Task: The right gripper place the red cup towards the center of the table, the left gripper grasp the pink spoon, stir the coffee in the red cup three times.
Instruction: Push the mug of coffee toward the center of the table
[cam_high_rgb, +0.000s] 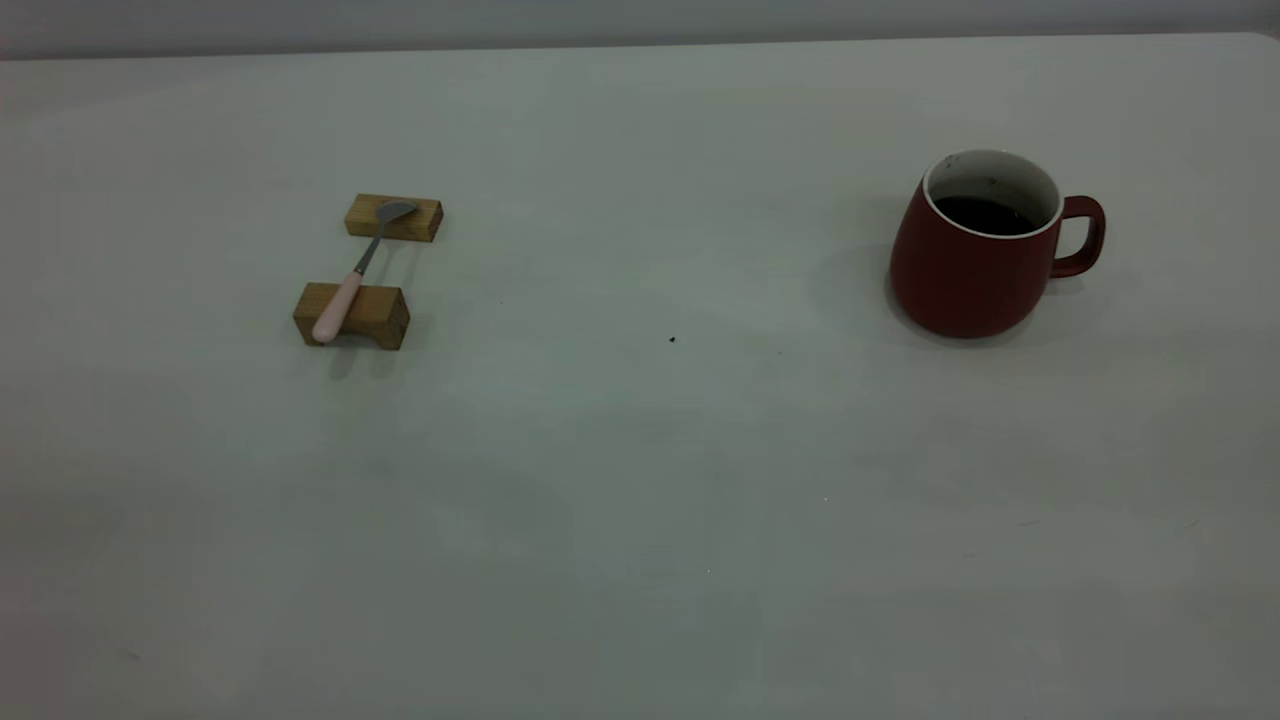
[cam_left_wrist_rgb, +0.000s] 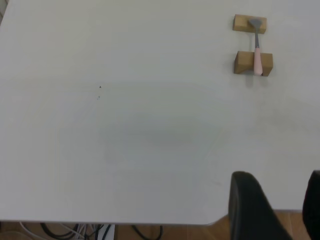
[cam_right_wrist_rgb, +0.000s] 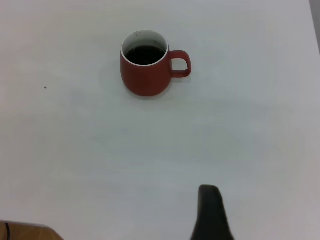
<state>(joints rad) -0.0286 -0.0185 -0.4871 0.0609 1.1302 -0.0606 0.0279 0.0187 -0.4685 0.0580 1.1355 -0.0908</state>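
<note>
The red cup (cam_high_rgb: 975, 250) stands upright at the right side of the table (cam_high_rgb: 640, 500), handle pointing right, with dark coffee (cam_high_rgb: 985, 215) inside; the right wrist view shows the cup (cam_right_wrist_rgb: 146, 70) from above. The pink spoon (cam_high_rgb: 350, 280) lies bridged across two tan wooden blocks at the left, and the left wrist view shows the spoon (cam_left_wrist_rgb: 257, 52) far off. My left gripper (cam_left_wrist_rgb: 279, 173) hovers open over the table's near edge, well away from the spoon. A black part of my right gripper (cam_right_wrist_rgb: 210, 212) shows, far from the cup. Neither arm appears in the exterior view.
The two wooden blocks (cam_high_rgb: 394, 217) (cam_high_rgb: 352, 315) hold the spoon off the surface. A tiny black speck (cam_high_rgb: 672, 339) marks the table's middle. Beyond the table edge, cables (cam_left_wrist_rgb: 75, 231) and a wooden floor show in the left wrist view.
</note>
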